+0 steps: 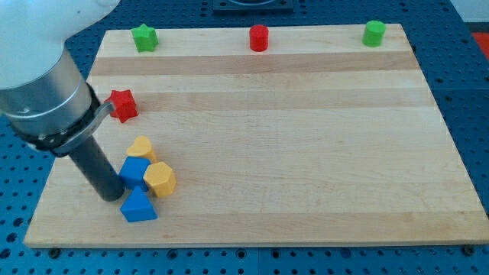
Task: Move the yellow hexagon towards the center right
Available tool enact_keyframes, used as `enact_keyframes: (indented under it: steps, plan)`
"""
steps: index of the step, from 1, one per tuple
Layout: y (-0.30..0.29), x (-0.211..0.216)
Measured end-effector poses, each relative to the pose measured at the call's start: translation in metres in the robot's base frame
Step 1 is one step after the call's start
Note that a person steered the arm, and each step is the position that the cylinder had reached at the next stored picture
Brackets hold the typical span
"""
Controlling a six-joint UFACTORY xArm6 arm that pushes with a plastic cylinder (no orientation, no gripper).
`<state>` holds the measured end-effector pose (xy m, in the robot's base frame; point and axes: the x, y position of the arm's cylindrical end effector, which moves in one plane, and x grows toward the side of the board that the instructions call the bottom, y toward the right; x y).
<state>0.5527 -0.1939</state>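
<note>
The yellow hexagon [160, 179] lies near the view's bottom left of the wooden board [306, 153]. It touches a blue cube [134, 171] on its left and a blue triangle [138, 206] below it. A yellow heart-like block [140, 147] sits just above the blue cube. My tip [111, 195] rests on the board just left of the blue cube and the blue triangle, left of the yellow hexagon.
A red star [122, 105] lies at the left, above the cluster. Along the top edge stand a green star [144, 37], a red cylinder [259, 37] and a green cylinder [374, 33]. The arm's grey body [46, 92] covers the left edge.
</note>
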Motion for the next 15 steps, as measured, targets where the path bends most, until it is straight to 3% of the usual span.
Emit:
enact_keyframes:
  steps: [3,4,6,7,10,12,15]
  plan:
    - [0.103,-0.004]
    - [0.131,-0.027]
    - [0.129,-0.099]
    - [0.145,-0.109]
    - [0.279,-0.111]
    - [0.302,-0.134]
    - [0.368,-0.137]
